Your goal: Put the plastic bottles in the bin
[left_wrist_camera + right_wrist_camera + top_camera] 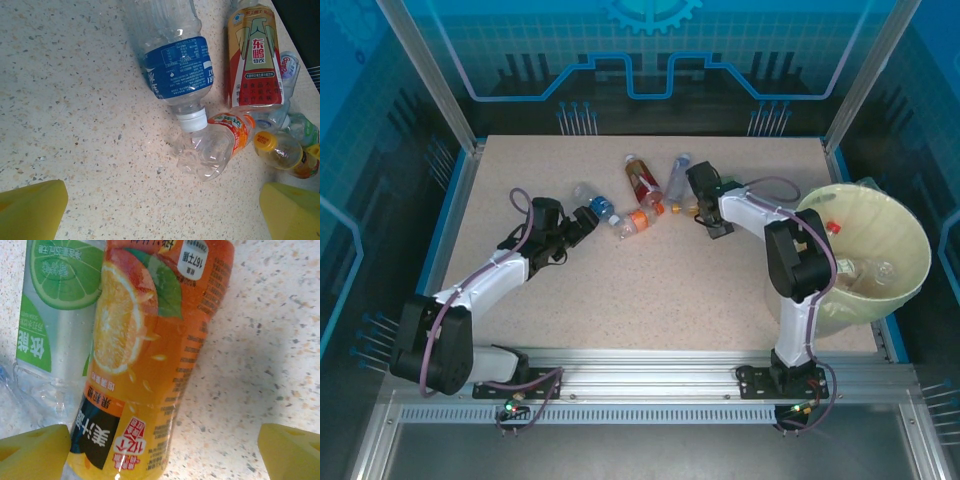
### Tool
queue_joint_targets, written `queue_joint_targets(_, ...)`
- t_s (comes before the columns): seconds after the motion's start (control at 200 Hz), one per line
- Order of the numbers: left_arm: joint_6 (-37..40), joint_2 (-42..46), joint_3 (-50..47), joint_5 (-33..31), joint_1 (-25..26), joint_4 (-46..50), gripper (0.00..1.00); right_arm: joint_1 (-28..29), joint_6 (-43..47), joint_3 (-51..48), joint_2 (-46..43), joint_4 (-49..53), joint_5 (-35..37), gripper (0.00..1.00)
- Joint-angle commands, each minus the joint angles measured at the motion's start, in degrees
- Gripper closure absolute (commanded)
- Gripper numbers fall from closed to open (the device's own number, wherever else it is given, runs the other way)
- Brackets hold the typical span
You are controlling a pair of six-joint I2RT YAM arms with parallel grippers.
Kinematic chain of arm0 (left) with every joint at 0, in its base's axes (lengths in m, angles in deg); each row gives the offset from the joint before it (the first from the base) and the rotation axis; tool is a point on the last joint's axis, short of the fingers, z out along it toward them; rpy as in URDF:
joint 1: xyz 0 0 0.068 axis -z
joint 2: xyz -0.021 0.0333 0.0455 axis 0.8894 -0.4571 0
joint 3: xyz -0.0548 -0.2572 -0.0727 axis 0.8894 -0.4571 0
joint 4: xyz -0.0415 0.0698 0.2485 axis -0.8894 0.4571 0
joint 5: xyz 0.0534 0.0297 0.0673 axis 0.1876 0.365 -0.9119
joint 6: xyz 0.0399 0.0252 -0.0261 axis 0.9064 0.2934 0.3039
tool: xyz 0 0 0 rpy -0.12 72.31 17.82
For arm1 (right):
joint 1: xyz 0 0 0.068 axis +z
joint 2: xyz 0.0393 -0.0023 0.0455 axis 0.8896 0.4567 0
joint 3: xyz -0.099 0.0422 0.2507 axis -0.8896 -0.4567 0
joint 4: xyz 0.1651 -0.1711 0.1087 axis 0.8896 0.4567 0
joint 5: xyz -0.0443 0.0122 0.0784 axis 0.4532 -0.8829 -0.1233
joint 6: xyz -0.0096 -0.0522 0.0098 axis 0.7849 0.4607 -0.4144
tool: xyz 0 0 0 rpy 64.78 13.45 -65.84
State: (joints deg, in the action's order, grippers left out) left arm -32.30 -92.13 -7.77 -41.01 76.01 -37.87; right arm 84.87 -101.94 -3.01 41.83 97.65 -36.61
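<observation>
Under right pincer [161, 454], jaws wide: orange juice bottle [150, 365], likely light, slick, crushable; grab mid-label. Left pincer [161, 212] wide too.

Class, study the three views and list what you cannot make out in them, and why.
Top view: how many bottles lie in the bin; the right arm covers part of its inside, and the clear ones are too small to separate.
Right wrist view: both ends of the orange juice bottle, cut off by the top and bottom edges.
Left wrist view: the base of the blue-labelled bottle, cut off by the top edge.
</observation>
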Motion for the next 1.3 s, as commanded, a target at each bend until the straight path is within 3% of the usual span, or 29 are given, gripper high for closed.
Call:
queue_joint_targets(0.0, 1.4, -0.8, 1.7, -0.9, -0.6, 1.6, 0.01, -1.4, 0.1, 1.2, 3.2, 2.0, -0.7, 0.04)
queue_joint_targets(0.3, 1.2, -2.8, 2.6, 0.2, -0.6, 1.9, 0.01, -3.4, 6.0, 7.5, 9.9, 2.6, -7.5, 0.07)
queue_joint_targets(0.555, 0.8, -3.7, 2.4, 1.5, -0.6, 0.2, 0.01, -0.8, 9.0, -1.3, 2.0, -0.4, -2.2, 0.21)
queue_joint_targets(0.73, 0.4, -4.7, 2.2, 6.3, -0.6, -2.9, 0.01, 2.0, 10.6, -11.4, -6.9, -5.0, 1.7, 0.38)
queue_joint_targets(0.986, -1.0, -3.2, -0.6, 9.8, -0.5, -8.8, 0.01, 8.1, 29.1, -21.5, -21.6, -14.6, 5.4, 0.50)
queue_joint_targets(1.291, -0.7, -1.8, -0.8, 18.7, 2.6, -19.2, 0.01, 16.0, 49.6, -22.9, -34.9, -15.0, 4.1, 0.56)
